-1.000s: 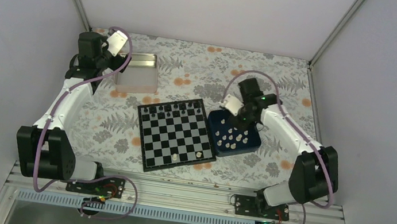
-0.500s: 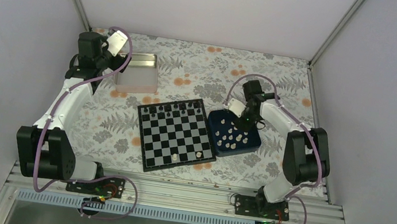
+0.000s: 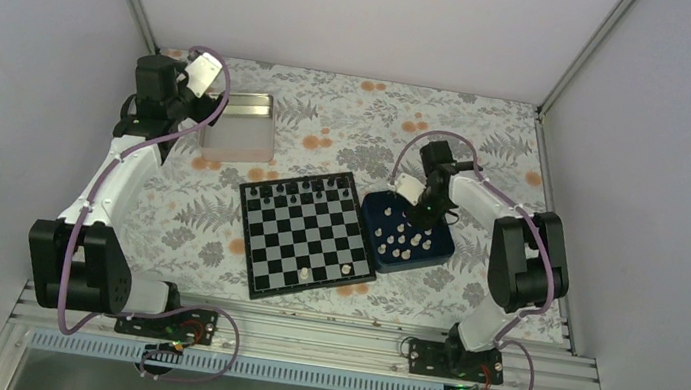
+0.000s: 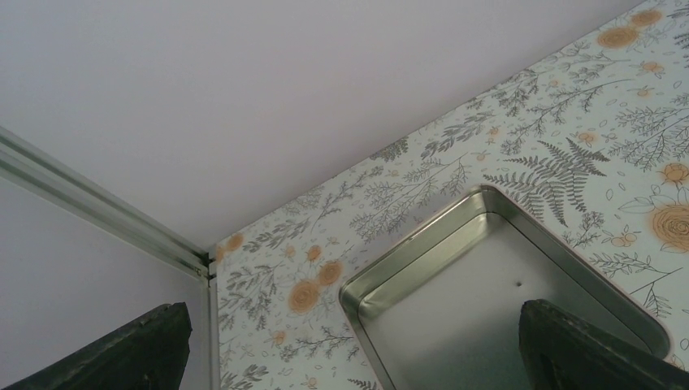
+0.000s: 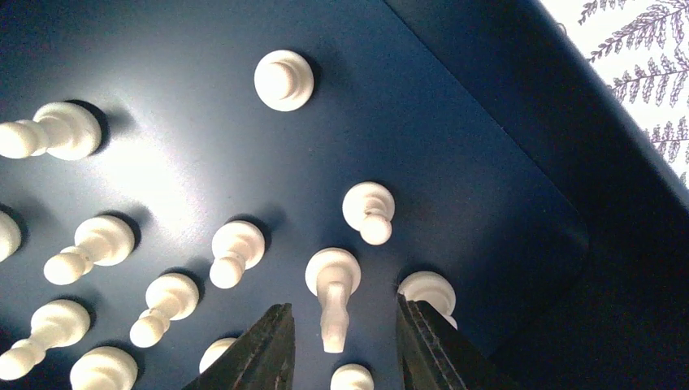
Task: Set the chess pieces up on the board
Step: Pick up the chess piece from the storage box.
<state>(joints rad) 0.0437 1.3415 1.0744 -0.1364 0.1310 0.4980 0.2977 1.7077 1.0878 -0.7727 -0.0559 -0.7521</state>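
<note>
The board [image 3: 308,235] lies mid-table with black pieces along its far row and two white pieces [image 3: 307,275] near its front edge. Several white chess pieces [image 3: 405,238] stand in the dark blue tray [image 3: 427,258] to its right. My right gripper [image 3: 422,217] is low inside the tray, open, its fingers [image 5: 268,349] straddling one tall white piece [image 5: 332,292] without visibly touching it. Other white pieces [image 5: 236,250] stand around it. My left gripper [image 3: 194,106] is open and empty over the silver tin [image 4: 504,309] at the back left.
The silver tin [image 3: 240,126] sits at the back left, near the corner post. The tray's raised dark rim [image 5: 617,244] lies just right of my right fingers. Grey walls enclose the floral-patterned table [image 3: 352,115].
My right arm has folded in, and its gripper has come down into the tray around a white piece. The left arm has not moved.
</note>
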